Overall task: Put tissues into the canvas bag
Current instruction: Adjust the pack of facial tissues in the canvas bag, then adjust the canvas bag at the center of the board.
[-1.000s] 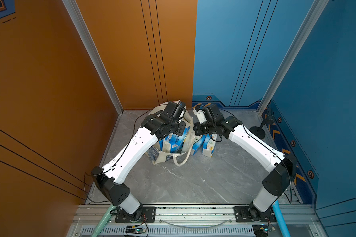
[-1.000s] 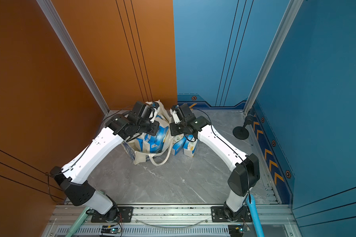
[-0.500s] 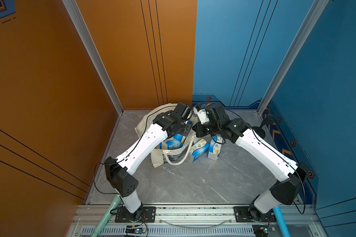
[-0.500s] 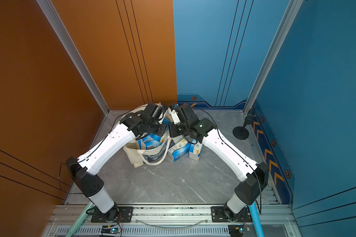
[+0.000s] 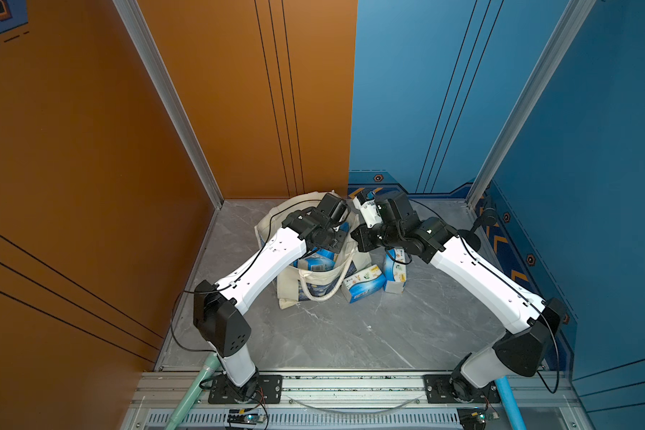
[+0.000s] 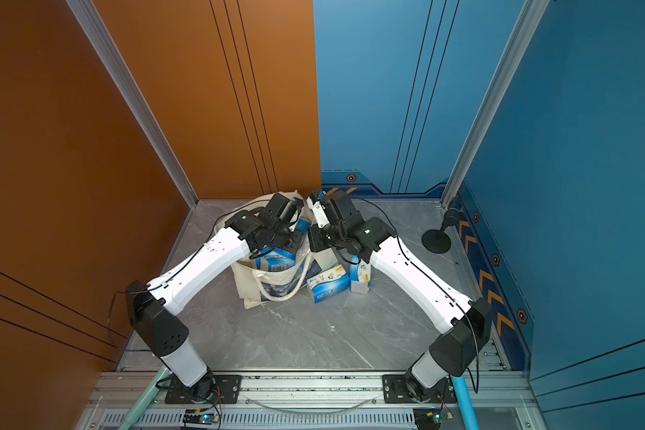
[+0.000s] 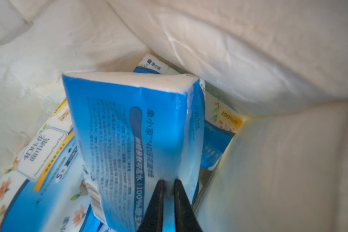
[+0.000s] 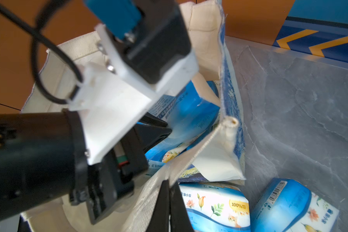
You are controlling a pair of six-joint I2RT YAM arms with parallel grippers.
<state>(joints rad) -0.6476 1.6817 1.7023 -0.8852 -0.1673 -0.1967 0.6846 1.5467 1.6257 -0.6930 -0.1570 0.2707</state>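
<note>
The cream canvas bag (image 5: 295, 290) (image 6: 246, 286) stands open on the grey floor, with several tissues (image 5: 315, 262) inside. My left gripper (image 5: 330, 240) (image 6: 287, 238) reaches into it. In the left wrist view the left gripper (image 7: 168, 183) is shut on the wrapper of a blue tissue pack (image 7: 133, 124) held upright over other packs (image 7: 44, 160). My right gripper (image 5: 354, 238) (image 8: 169, 184) is shut on the bag's rim (image 8: 199, 148) and holds the mouth open. Two more packs (image 5: 364, 284) (image 5: 395, 270) lie on the floor beside the bag.
A black round-based stand (image 6: 436, 240) sits at the back right near the blue wall. The orange wall runs close behind and left of the bag. An aluminium rail (image 5: 350, 387) with both arm bases borders the front. Bare grey floor (image 5: 350, 335) lies between rail and bag.
My left arm has reached farther down into the bag with the blue pack. The right gripper has kept its hold on the rim while the bag's mouth spread wider.
</note>
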